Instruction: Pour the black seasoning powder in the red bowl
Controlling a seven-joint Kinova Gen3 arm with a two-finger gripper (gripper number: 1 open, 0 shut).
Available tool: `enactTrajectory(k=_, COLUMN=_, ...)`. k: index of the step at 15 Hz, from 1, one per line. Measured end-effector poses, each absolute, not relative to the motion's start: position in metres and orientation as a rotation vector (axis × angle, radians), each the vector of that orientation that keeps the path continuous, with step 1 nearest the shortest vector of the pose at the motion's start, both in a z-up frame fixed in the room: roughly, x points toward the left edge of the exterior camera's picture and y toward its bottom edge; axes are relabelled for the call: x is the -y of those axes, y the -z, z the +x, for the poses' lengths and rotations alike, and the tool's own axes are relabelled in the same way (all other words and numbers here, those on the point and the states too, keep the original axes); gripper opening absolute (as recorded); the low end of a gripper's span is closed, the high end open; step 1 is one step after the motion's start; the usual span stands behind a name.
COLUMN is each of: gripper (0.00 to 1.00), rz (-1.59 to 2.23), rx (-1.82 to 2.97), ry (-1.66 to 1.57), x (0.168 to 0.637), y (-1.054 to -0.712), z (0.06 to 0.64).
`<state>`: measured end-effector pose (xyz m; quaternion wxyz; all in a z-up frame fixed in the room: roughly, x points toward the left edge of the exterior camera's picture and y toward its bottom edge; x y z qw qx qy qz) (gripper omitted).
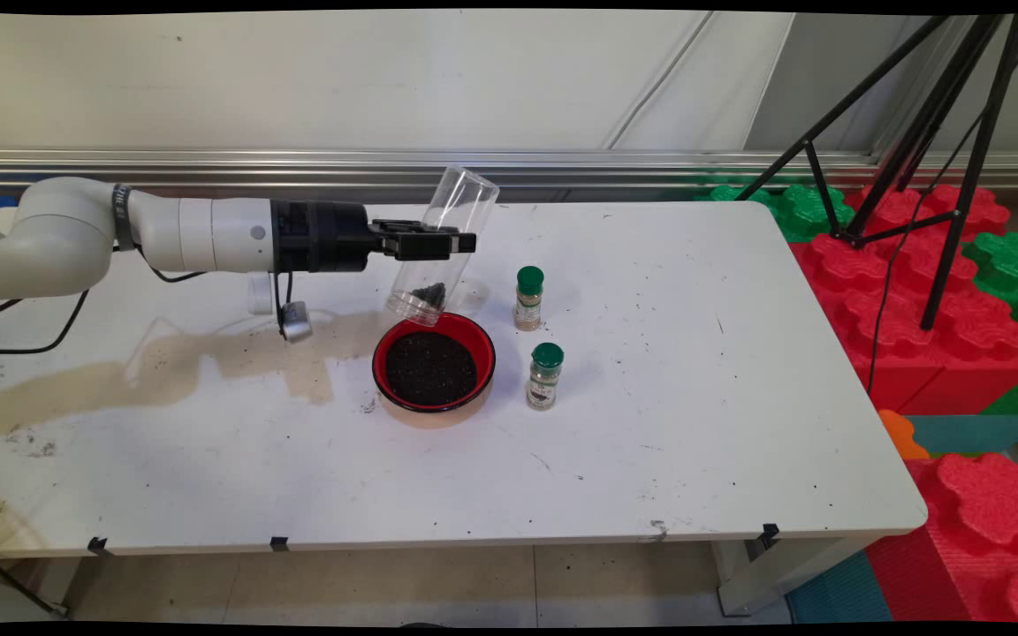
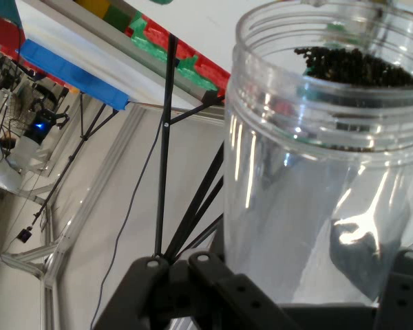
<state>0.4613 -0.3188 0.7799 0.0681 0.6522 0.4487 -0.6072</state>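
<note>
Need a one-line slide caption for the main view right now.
Gripper holds a clear plastic jar tipped mouth-down over a red bowl of dark granules, beside two green-capped spice bottles.

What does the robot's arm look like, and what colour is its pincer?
The arm is made of smooth, rounded white tubes, with a thin dark band round one joint. A black wrist section leads to the black two-finger pincer, whose linkage bars have small round holes. Thin black cables hang beneath the arm, and a small silver cylinder dangles from one.
</note>
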Motion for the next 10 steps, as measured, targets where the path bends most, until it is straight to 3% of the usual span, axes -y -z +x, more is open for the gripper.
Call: enactTrajectory(k=10, gripper=0.00, rz=1.951, rx=-1.277, ry=1.884, x=0.318, y=-0.798, z=0.453)
